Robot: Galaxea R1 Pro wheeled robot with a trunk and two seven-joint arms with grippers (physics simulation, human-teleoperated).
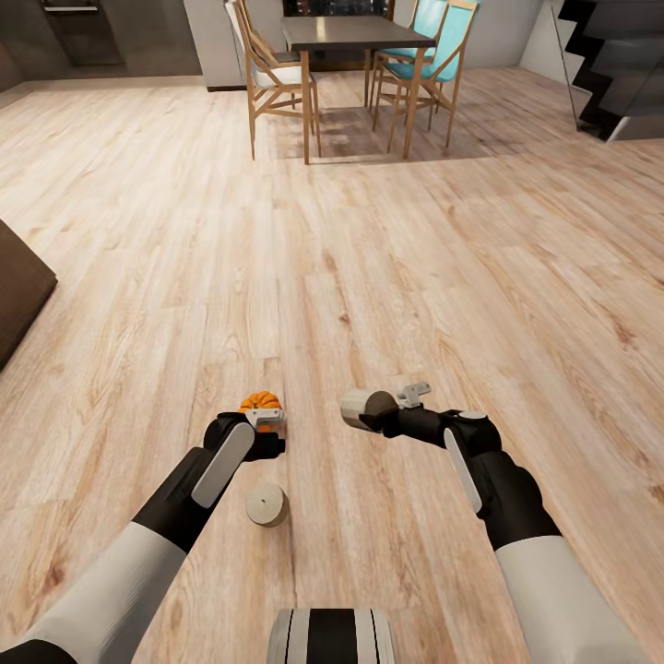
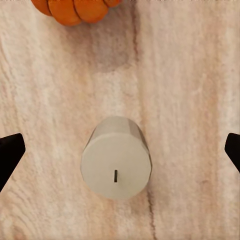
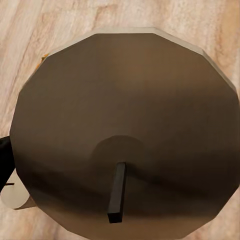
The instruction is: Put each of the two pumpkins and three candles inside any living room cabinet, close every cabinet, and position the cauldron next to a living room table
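A candle (image 3: pixel 130 130) sits clamped in the right fingers (image 1: pixel 373 410) above the wood floor (image 1: pixel 369 258), while the left fingers (image 2: pixel 10 155) hang spread wide over a second candle (image 2: pixel 116 159) standing on the floor near a pumpkin (image 2: pixel 75 10). A careless descent could tip that candle and send it rolling, or nudge the pumpkin.

Candle up close on my right wrist camera.
I see the candle's (image 3: pixel 130 115) flat brown-grey top end on, many-sided at the rim, with a short dark wick (image 3: pixel 117 192) standing from a faint round patch. Pale wood floor (image 3: pixel 45 25) shows around it, and a second pale candle (image 3: pixel 14 196) peeks past its edge.
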